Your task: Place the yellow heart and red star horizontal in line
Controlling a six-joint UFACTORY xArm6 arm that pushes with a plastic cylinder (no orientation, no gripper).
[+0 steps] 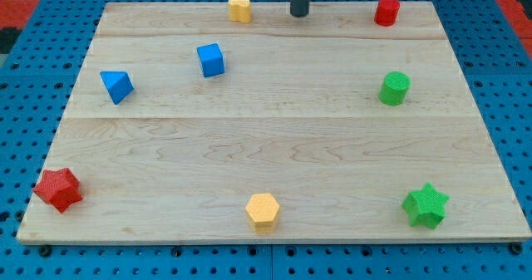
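Note:
The yellow heart (240, 8) sits at the view's top edge of the wooden board (274, 139), left of centre. The red star (58, 189) lies at the board's bottom left corner. My tip (299, 13) is the end of the dark rod at the view's top centre, a short way right of the yellow heart and apart from it, far from the red star.
A red cylinder (386, 11) stands at the top right. A blue cube (211, 60) and a blue triangular block (117, 85) lie at upper left. A green cylinder (395, 89) is at right, a green star (426, 205) at bottom right, a yellow hexagon (263, 211) at bottom centre.

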